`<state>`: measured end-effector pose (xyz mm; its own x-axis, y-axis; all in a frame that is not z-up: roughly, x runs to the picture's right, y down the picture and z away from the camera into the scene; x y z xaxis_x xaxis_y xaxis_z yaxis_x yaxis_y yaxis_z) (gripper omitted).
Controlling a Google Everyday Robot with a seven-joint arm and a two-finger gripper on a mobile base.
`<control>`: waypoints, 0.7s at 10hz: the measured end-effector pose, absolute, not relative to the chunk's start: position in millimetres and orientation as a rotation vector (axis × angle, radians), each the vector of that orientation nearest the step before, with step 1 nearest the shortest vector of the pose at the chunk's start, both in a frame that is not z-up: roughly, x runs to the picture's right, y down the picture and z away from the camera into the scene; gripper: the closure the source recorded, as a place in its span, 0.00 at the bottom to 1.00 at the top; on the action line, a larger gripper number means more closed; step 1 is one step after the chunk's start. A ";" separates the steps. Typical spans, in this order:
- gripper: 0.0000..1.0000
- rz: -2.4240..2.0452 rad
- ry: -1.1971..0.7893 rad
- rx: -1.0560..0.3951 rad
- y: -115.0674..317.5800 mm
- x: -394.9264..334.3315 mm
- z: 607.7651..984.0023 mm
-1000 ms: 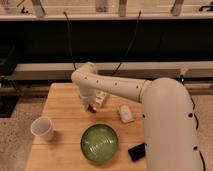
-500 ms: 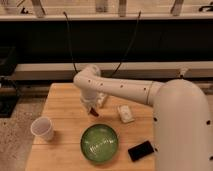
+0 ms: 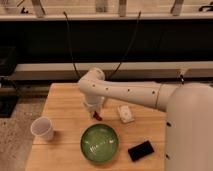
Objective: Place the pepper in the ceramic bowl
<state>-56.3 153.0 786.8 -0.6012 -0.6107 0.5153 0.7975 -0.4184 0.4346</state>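
Note:
The green ceramic bowl (image 3: 100, 142) sits on the wooden table (image 3: 60, 102) near its front edge. My white arm reaches in from the right, and my gripper (image 3: 94, 113) points down just behind the bowl's far rim. A small dark red pepper (image 3: 96, 117) shows at the gripper's tip, a little above the table and just short of the bowl.
A white paper cup (image 3: 43, 128) stands at the front left. A small white object (image 3: 125, 114) lies right of the gripper. A black flat object (image 3: 141, 150) lies right of the bowl. Dark shelving and cables run behind the table.
The arm has swung toward the table's middle and stretched out. The gripper with the red pepper has moved closer to the bowl's far rim.

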 end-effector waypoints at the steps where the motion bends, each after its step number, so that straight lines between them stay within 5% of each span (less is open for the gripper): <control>1: 0.99 -2.078 -0.833 -0.347 157.5 -51.5 783.0; 7: 0.99 -2.077 -0.837 -0.338 175.2 -33.7 769.0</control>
<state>-33.7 175.2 769.0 -0.6032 -0.6146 0.5084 0.7954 -0.4156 0.4413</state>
